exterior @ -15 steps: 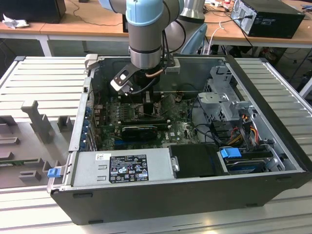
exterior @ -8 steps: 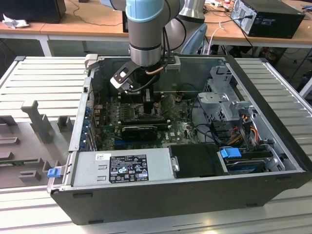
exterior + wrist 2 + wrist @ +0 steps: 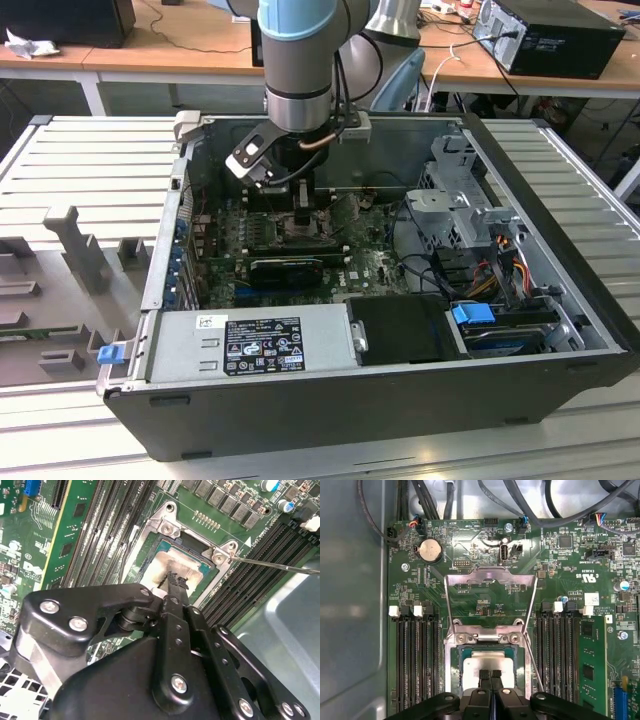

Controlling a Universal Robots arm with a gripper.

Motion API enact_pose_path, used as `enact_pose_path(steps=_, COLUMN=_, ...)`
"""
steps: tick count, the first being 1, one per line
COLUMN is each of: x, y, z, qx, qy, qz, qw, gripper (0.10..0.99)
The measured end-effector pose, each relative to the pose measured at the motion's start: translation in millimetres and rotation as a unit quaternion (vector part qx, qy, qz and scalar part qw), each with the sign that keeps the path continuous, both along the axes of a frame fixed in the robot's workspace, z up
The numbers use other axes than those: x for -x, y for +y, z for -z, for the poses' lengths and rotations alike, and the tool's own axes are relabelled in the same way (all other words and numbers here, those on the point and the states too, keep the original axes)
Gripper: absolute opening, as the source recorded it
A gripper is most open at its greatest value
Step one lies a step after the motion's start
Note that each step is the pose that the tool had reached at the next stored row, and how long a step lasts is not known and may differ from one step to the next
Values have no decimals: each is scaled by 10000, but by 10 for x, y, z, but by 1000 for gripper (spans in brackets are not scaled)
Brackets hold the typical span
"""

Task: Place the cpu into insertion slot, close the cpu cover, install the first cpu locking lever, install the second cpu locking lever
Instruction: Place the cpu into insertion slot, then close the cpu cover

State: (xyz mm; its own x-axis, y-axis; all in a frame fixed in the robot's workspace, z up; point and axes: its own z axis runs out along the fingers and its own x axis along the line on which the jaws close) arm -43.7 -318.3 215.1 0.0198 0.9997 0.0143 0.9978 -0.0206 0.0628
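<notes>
The cpu [image 3: 487, 666] lies flat with its pale silver face up inside the insertion slot [image 3: 462, 654], on the green board deep in the open computer case. My gripper [image 3: 490, 674] hangs straight over it, shut, with both black fingertips [image 3: 172, 580] pressed together at the cpu [image 3: 165, 562] face. The cpu cover [image 3: 490, 575] stands swung open beyond the socket, and the board shows through its cut-out middle. A thin locking lever [image 3: 534, 662] runs free along one side of the socket; the lever [image 3: 275, 566] sticks out past a screwed bracket. In the exterior view the gripper [image 3: 305, 208] is down among the boards.
Rows of black memory slots [image 3: 415, 660] flank the socket on both sides. A coin battery [image 3: 430, 550] and black cables [image 3: 530, 510] lie beyond the cover. The case holds a power supply [image 3: 250, 342] at the front and a drive cage [image 3: 460, 195] on the exterior view's right.
</notes>
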Motion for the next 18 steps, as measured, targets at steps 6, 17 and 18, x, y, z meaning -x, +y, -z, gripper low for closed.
enact_pose_path(steps=6, x=0, y=0, z=-48, qx=0, qy=0, qz=0, qw=10000, gripper=106)
enact_pose_path(steps=17, x=-99, y=2, z=-188, qx=41, qy=8, qz=2, qw=10000, gripper=106)
enact_pose_path(steps=18, x=-99, y=3, z=-196, qx=43, qy=7, qz=1, qw=10000, gripper=106)
